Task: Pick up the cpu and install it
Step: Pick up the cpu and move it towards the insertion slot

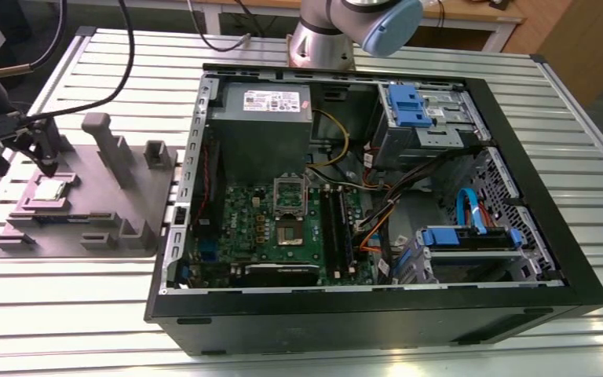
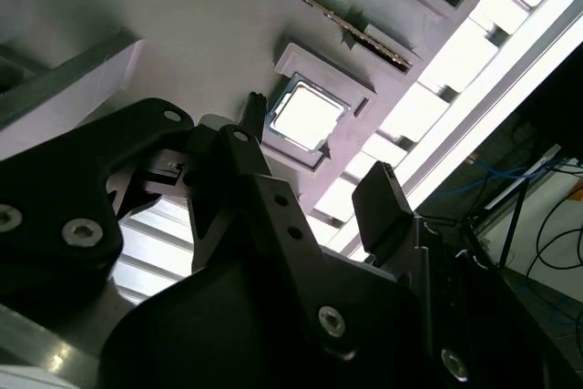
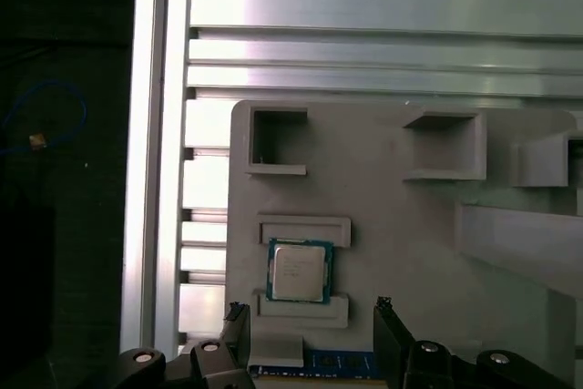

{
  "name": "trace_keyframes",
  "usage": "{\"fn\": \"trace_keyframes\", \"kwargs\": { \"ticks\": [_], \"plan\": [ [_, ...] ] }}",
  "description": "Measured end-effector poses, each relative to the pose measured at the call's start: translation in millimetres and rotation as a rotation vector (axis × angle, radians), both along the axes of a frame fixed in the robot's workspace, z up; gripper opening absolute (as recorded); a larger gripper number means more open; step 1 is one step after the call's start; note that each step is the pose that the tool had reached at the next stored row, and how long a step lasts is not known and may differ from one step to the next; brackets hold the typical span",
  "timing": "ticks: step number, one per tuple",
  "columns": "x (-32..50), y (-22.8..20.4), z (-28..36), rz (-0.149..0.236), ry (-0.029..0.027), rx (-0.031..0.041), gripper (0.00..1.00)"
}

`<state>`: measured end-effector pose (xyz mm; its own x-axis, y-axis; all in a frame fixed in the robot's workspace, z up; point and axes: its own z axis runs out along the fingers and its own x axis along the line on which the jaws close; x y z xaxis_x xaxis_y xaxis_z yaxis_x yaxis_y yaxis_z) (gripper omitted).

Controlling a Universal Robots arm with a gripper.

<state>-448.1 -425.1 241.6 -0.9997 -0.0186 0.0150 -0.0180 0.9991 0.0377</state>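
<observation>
We see the claw (image 3: pixel 310 314) open and empty over the cpu (image 1: pixel 50 189) at the exterior view's left, and judge this light, stiff, fragile chip best pinched by opposite edges.

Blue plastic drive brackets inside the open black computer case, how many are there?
2. One blue plastic bracket tops the drive cage at the far end, on the exterior view's right; the other sits nearer the camera on the same side. Cables may hide more.

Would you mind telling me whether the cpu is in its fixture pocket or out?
In: the cpu lies flat between the grey fixture's ridges, the open claw apart above it.
</observation>
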Motion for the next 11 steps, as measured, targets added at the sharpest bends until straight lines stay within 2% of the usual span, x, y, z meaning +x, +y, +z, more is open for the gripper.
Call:
{"fn": "trace_keyframes", "kwargs": {
  "ticks": [5,11],
  "plan": [
    [-0.1,1.8,-6.5,-0.002,0.0000,0.0001,0.65],
    [-0.6,4.0,-17.4,-0.021,0.0000,0.0001,0.65]
  ]
}}
